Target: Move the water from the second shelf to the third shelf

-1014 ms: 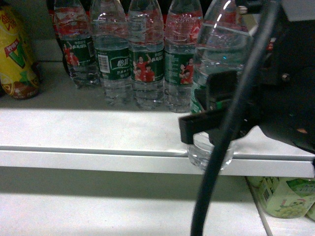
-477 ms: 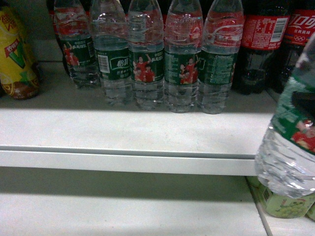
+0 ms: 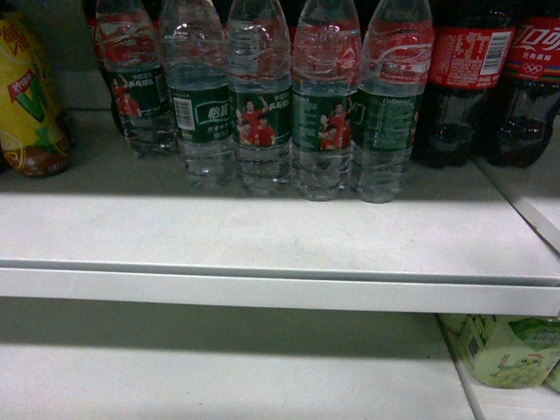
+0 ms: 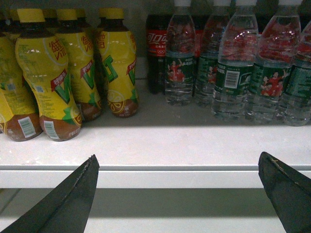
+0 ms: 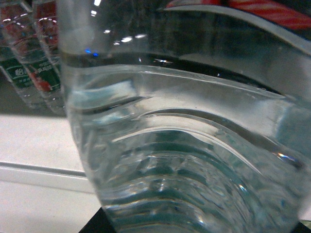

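Observation:
In the right wrist view the water bottle (image 5: 184,160) fills the frame, clear and ribbed, very close to the camera. My right gripper (image 5: 189,225) is shut on it; only a dark sliver of one finger (image 5: 95,225) shows at the bottom left. Neither this bottle nor the right gripper appears in the head view. Several more water bottles (image 3: 262,114) with green labels stand in a row on the white shelf (image 3: 262,289). My left gripper (image 4: 177,158) hangs open and holds nothing, level with that shelf's front edge, below the bottles.
Dark cola bottles (image 3: 468,79) stand right of the water row and yellow drink bottles (image 4: 58,73) to its left. A lower shelf (image 3: 219,376) lies beneath, with pale green bottles (image 3: 507,350) at its right end.
The right arm and the water bottle it holds moved right and left the head view. That uncovered the rightmost bottle of the row and the cola bottles.

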Controlling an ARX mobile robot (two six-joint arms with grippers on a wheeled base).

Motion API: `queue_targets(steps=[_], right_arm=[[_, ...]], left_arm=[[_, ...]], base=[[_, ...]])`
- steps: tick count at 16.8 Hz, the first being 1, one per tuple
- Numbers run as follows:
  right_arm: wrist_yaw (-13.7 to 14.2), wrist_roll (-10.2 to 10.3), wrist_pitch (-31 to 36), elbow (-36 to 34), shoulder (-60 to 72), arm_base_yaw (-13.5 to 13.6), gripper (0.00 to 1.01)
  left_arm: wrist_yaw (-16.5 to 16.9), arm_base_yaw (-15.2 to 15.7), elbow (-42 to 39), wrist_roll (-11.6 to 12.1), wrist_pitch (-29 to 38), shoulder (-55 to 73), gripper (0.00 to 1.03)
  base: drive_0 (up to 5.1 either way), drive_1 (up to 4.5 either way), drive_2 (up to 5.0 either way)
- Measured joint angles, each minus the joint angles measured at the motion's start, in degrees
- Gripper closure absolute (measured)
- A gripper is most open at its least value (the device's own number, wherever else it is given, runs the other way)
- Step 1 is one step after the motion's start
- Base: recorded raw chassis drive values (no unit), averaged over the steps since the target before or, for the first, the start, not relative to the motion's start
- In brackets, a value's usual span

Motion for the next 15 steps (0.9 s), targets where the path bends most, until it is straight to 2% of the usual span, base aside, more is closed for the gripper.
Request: queue_targets(steps=[2,8,15], right_arm=[[0.2,0.0,-0.6,0.0,-1.0,-1.3,0.60],[-0.3,0.2,-3.1,-0.3,-3.9,-2.7,0.60],[0.1,0.3,-3.0,-0.3,-4.1,-3.0,0.60]], left_arm=[[0.0,0.0,0.0,0.0,0.0,0.0,0.05],[0.0,0.0,0.0,0.0,0.0,0.0,0.05],[0.0,0.0,0.0,0.0,0.0,0.0,0.05]], base=[[0.0,0.00,0.0],[0.0,0.00,0.0],[0.0,0.00,0.0]])
